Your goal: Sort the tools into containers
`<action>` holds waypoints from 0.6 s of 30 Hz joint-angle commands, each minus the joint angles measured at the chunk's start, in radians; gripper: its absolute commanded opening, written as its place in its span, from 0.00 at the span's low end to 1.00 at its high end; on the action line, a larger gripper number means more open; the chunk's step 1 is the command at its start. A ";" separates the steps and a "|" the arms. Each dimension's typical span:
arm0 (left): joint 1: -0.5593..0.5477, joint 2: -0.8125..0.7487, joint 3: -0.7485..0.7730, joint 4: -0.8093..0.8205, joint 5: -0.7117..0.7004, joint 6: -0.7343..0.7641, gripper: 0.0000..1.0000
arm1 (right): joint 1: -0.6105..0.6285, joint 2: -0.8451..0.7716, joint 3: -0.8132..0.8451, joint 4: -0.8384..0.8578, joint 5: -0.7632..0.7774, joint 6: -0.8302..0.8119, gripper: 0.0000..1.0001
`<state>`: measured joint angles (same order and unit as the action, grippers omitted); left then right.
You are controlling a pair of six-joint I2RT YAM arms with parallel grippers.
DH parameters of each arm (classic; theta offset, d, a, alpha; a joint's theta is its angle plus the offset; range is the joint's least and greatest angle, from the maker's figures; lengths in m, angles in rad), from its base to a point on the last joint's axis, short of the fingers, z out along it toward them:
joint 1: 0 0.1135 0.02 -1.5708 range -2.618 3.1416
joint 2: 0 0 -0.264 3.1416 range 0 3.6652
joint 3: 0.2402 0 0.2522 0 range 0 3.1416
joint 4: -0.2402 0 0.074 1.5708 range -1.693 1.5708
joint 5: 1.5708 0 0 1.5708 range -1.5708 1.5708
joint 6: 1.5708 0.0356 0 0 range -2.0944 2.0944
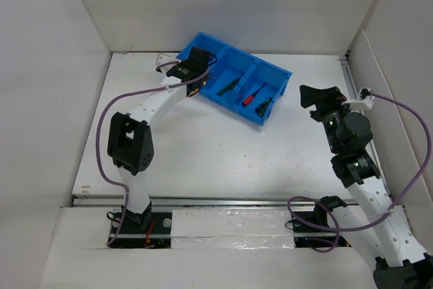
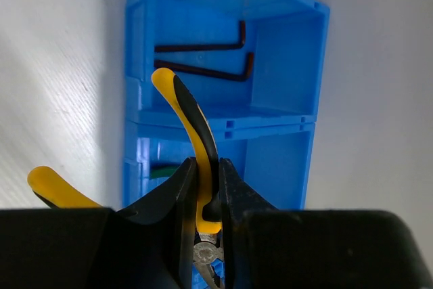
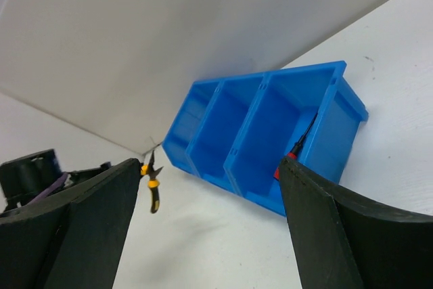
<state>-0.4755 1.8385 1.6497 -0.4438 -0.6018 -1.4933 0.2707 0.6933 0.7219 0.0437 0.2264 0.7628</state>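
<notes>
My left gripper [image 2: 206, 167] is shut on one handle of the yellow-and-black pliers [image 2: 186, 109]; the other handle [image 2: 54, 187] sticks out to the left. It holds them in the air at the left end of the blue bin [image 1: 274, 72], seen from the right wrist as hanging pliers [image 3: 153, 187]. Two dark hex keys [image 2: 203, 48] lie in the end compartment. A green-handled tool [image 1: 229, 86] lies in the middle one. A red-handled screwdriver [image 1: 251, 97] and another green tool [image 1: 264, 105] lie in the right one. My right gripper [image 1: 308, 103] stands open and empty, right of the bin.
White walls enclose the table on three sides; the bin sits at an angle near the back wall. The left arm [image 1: 128, 141] arches over the left half of the table. A purple cable [image 1: 406, 120] loops beside the right arm.
</notes>
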 commanded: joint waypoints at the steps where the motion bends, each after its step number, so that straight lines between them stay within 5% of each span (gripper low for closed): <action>1: -0.020 0.056 0.155 -0.074 -0.098 -0.211 0.00 | 0.010 -0.011 0.024 0.008 0.047 -0.022 0.87; 7: -0.020 0.238 0.367 -0.139 -0.095 -0.265 0.00 | 0.010 0.026 0.034 0.021 0.054 -0.031 0.87; 18: -0.060 0.354 0.414 -0.006 -0.084 -0.280 0.00 | 0.010 0.109 0.039 0.068 0.068 -0.039 0.87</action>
<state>-0.5129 2.2021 2.0037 -0.4885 -0.6022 -1.6623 0.2707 0.7872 0.7231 0.0528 0.2668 0.7448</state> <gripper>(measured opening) 0.110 0.875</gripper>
